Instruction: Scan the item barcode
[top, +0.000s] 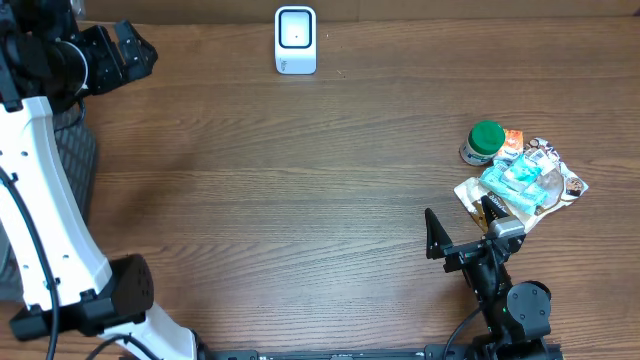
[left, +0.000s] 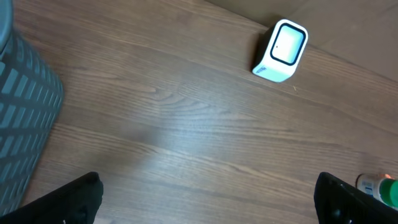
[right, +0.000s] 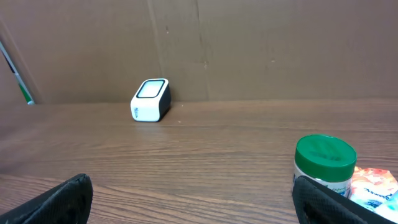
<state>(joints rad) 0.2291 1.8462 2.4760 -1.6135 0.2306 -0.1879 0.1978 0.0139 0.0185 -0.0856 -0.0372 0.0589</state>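
Observation:
A white barcode scanner (top: 295, 40) with a dark-rimmed pale window stands at the table's far edge; it also shows in the left wrist view as the scanner (left: 281, 51) and in the right wrist view as the scanner (right: 151, 99). The items lie at the right: a green-lidded jar (top: 487, 140) (right: 324, 163) and a heap of plastic packets (top: 522, 183). No barcode shows. My right gripper (top: 462, 224) (right: 199, 208) stands open just left of the heap, holding nothing. My left gripper (top: 135, 48) (left: 208, 205) hangs open at the far left, above bare wood.
A dark grey ribbed bin (top: 75, 160) (left: 25, 124) sits at the table's left edge beside the left arm. A brown cardboard wall (right: 249, 43) closes off the back behind the scanner. An orange packet (right: 373, 186) lies next to the jar.

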